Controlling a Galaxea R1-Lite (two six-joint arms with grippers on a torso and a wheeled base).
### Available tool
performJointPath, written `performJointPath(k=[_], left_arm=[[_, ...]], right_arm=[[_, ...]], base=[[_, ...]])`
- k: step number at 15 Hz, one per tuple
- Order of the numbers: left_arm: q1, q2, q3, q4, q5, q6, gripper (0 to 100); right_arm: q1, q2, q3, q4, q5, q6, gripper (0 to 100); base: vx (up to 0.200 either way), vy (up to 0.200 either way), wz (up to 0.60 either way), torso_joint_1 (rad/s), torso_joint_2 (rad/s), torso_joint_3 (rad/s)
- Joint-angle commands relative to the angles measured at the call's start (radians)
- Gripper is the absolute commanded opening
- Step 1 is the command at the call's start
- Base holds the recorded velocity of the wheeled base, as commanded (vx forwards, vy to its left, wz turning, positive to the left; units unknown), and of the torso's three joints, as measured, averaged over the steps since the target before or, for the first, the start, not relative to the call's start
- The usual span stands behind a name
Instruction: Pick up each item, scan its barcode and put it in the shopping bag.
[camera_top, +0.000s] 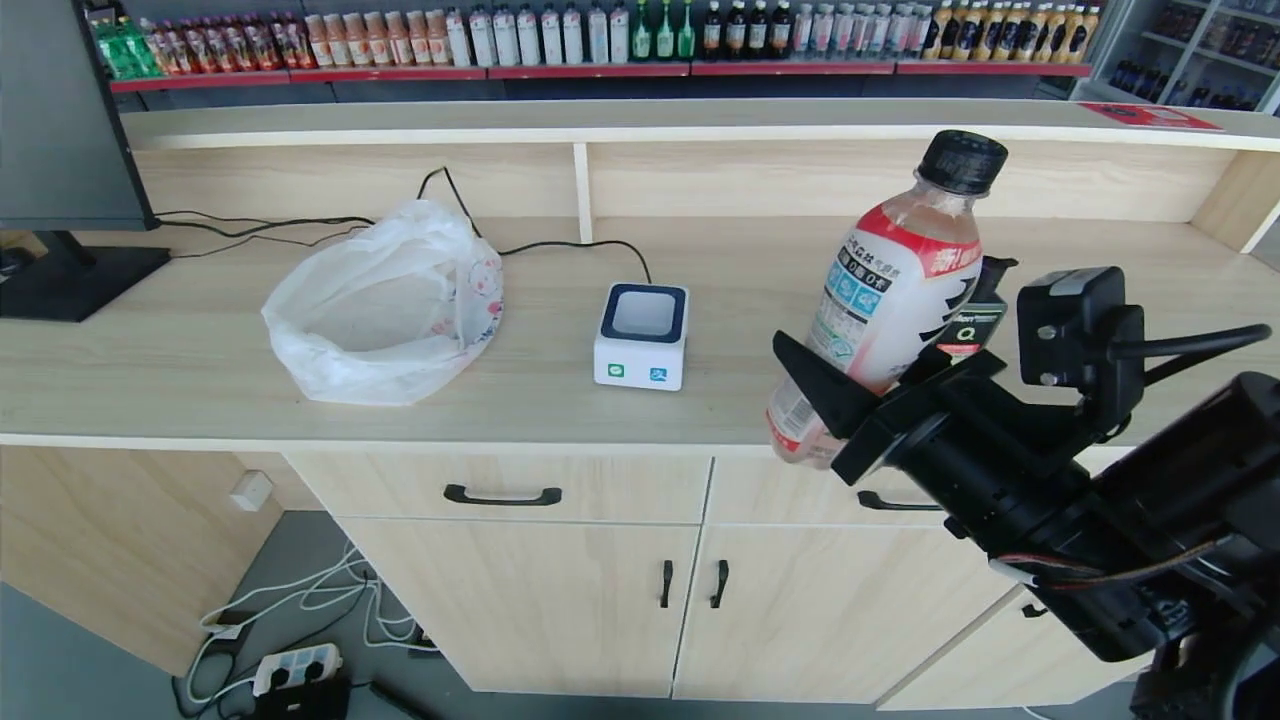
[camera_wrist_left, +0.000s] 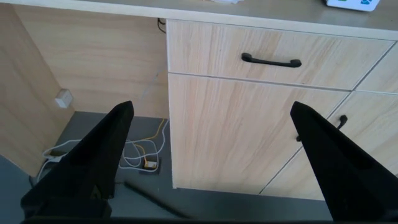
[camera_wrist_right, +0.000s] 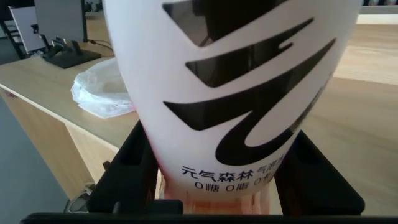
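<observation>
The long light-wood counter (camera_top: 740, 260) stretched ahead of and below the right gripper (camera_top: 895, 330), running far off to that gripper's left. The crumpled white plastic shopping bag (camera_top: 385, 300) sat on it, mouth open upward, well to the left of the right gripper and past the scanner; from the right wrist it showed low on the counter behind the held bottle (camera_wrist_right: 102, 93). The clear plastic drink bottle (camera_top: 900, 270), with a black cap, a white-and-red label and pale pink liquid, was clamped by its lower body between the right gripper's two black fingers, lifted off the counter near its front edge and tilted, cap uppermost and leaning away from the bag (the printed label faced the head camera). In the right wrist view the bottle (camera_wrist_right: 236, 81) stood close up, squeezed in the right gripper (camera_wrist_right: 221, 174) with a finger against each side. The left gripper (camera_wrist_left: 211, 109) hung below counter height with its fingers spread wide and nothing between them, facing a light-wood drawer front with a black handle (camera_wrist_left: 272, 60). The small white cube-shaped barcode scanner with a dark-framed top window (camera_top: 642, 335) stood on the counter left of the right gripper, between it and the bag, touching neither.
</observation>
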Motion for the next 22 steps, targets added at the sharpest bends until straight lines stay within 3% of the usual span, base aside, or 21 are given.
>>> performJointPath(k=[1,5,8,12,17,22], left_arm=[[0.000,0.000,0.000,0.001,0.000,0.001,100],[0.000,0.000,0.000,0.001,0.000,0.002,100],[0.000,0.000,0.000,0.001,0.000,0.004,100],[0.000,0.000,0.000,0.001,0.000,0.004,100],[-0.002,0.000,0.000,0.001,0.000,0.004,100],[0.000,0.000,0.000,0.001,0.000,0.002,100]], right_arm=[[0.001,-0.001,0.004,-0.001,0.000,-0.001,0],[0.001,-0.005,0.007,-0.001,0.000,-0.001,0],[0.001,0.000,0.006,-0.001,0.000,-0.001,0],[0.001,0.005,0.006,-0.001,0.000,0.001,0],[0.001,0.009,0.003,-0.001,0.000,-0.002,0],[-0.105,0.040,-0.031,-0.001,0.010,-0.016,0]], base=[[0.000,0.200,0.00,0.002,0.00,0.002],[0.000,0.200,0.00,0.005,0.00,0.002],[0.000,0.000,0.00,0.000,0.00,0.000],[0.200,0.000,0.00,-0.005,0.00,0.002],[0.000,0.000,0.00,0.005,0.02,0.000],[0.000,0.000,0.00,0.000,0.00,0.000]])
